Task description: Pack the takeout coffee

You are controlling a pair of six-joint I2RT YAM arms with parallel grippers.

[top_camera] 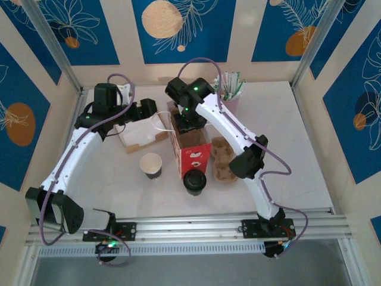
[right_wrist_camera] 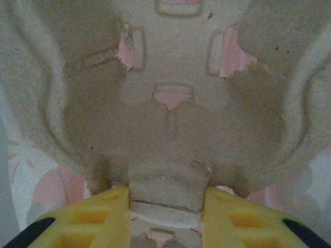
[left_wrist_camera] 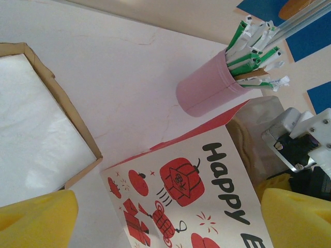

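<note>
At the mouth of the red paper bag (top_camera: pixel 193 156), mid-surface, your right fingers (right_wrist_camera: pixel 119 214) are pinching the pulp cup carrier (right_wrist_camera: pixel 170 119) by its tab. Your left fingers (top_camera: pixel 150 111) are hovering spread just left of the bag. The lidded coffee cup (top_camera: pixel 194 180) is standing just near of it.

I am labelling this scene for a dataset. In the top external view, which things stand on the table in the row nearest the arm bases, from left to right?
open cream paper cup → dark coffee cup with a black lid → brown moulded-pulp cup carrier
</note>
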